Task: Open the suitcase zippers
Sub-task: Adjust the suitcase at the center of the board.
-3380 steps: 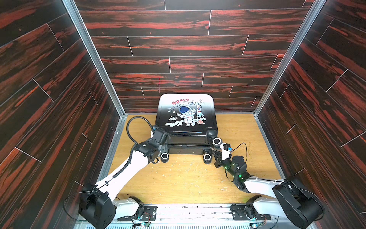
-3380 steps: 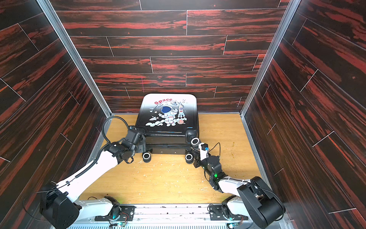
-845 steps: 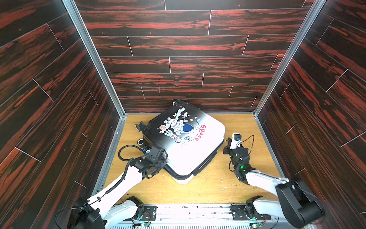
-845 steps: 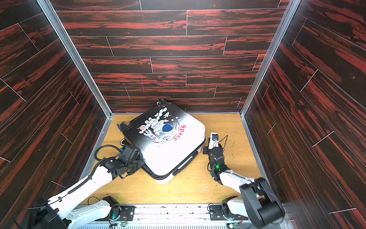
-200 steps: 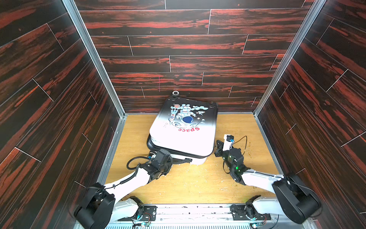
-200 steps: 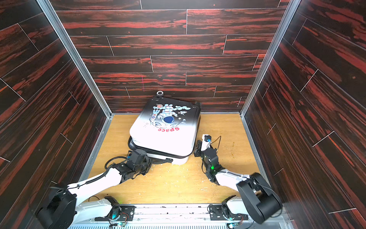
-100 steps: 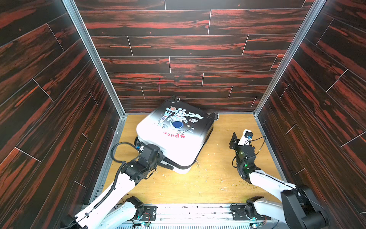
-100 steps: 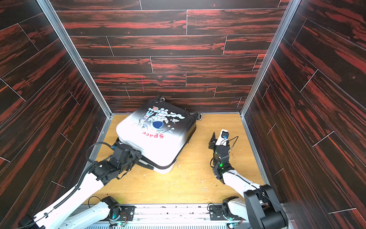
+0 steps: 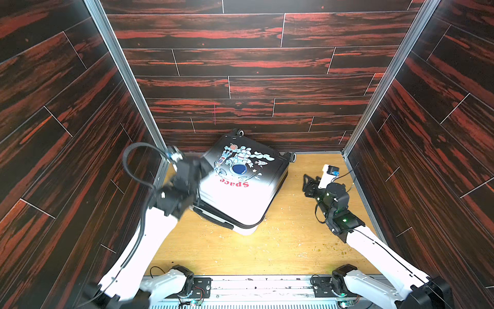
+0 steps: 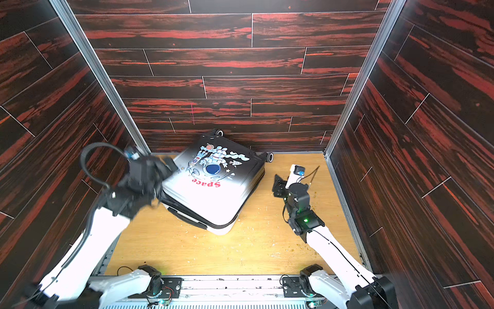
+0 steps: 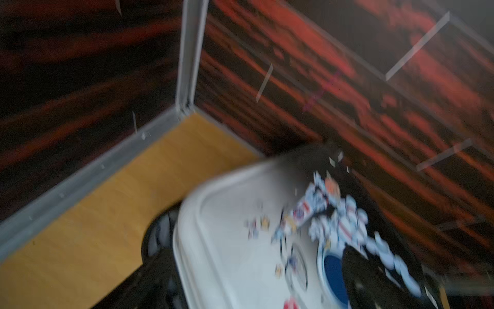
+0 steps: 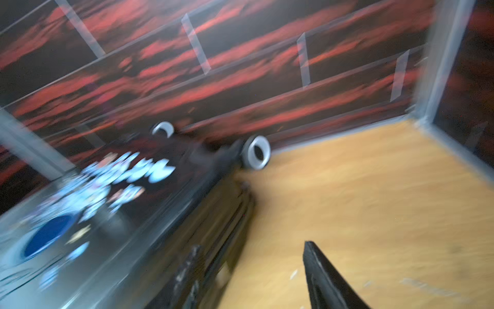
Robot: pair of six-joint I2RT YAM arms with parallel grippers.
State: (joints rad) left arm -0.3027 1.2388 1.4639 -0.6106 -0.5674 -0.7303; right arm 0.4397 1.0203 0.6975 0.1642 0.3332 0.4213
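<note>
Both top views, left arm's black fingers (image 11: 357,270) motion-blurred, spread wide, holding nothing, above the left corner of a small hard-shell white-to-black suitcase (image 9: 240,198) with astronaut cartoon, lying flat and skewed on the wooden worktop (image 9: 267,248), right arm's black fingers (image 12: 320,278) parted, empty, well clear of it.

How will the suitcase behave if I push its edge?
Likely slides and pivots rather than tips: the suitcase lies flat on the smooth wooden table. Its glossy hard shell looks stiff, probably slippery to grip.
</note>
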